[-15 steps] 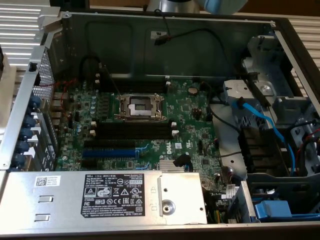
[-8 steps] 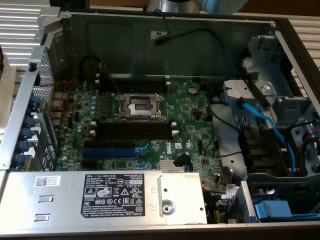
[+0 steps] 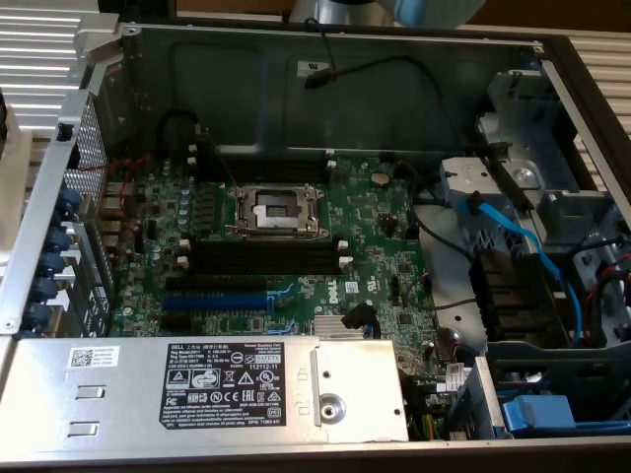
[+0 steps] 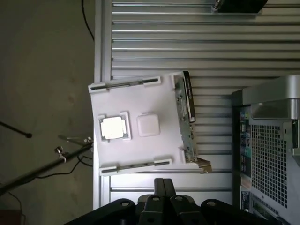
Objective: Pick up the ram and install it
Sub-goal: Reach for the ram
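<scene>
The hand (image 4: 162,182) is closed, its dark fingers pressed together with nothing between them. In the wrist view it hangs over the ribbed metal worktop (image 4: 211,47), close to one edge of a white tray (image 4: 140,101) and touching nothing.

The ram (image 4: 186,112) sits in that tray, not in the computer. It is a long narrow stick that stands on its edge in the tray's holder, along the tray's upper or lower side in the wrist view. A light strip runs down its length. Near the middle of the tray lie a square chip (image 4: 114,127) in a small frame and, just beside it, a plain white pad (image 4: 148,125). One more long holder runs along the tray's side opposite the ram.

The exterior view looks down into the open computer case (image 3: 246,89). The green mainboard (image 3: 375,227) lies flat inside, with the processor socket (image 3: 277,209) near its centre. Black memory slots (image 3: 264,258) run in rows on both sides of the socket, and they hold no stick. A blue slot (image 3: 222,302) lies just in front of the nearer rows. The grey power supply (image 3: 128,394) with a black label covers the near edge of the case. Blue cables (image 3: 532,251) loop through the bay on the exterior view's right.
</scene>
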`<state>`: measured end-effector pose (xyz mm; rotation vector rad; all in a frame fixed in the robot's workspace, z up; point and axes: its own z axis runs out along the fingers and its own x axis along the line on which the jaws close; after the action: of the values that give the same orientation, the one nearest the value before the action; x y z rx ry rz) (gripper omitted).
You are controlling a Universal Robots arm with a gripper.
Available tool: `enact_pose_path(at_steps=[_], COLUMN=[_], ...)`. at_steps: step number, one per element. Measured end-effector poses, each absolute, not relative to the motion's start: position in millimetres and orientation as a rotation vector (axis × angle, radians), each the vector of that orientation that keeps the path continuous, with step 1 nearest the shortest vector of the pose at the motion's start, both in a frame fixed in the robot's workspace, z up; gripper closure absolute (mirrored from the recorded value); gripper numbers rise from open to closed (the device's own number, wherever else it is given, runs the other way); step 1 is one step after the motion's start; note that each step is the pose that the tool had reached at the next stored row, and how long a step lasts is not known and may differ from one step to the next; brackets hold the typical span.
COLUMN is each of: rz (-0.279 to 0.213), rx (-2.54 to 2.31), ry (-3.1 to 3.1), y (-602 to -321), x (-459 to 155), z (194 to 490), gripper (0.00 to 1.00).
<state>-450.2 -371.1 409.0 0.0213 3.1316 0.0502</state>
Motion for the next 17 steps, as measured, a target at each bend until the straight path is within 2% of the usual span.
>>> enact_pose_path(at_steps=[9,17], rz=[0.05,0.05], rx=[0.016,0.014], ry=[3.132,3.132], y=[-370.8,-370.8], x=[-488.0,-489.0], z=[409.7,409.8], gripper=[0.9,0.9])
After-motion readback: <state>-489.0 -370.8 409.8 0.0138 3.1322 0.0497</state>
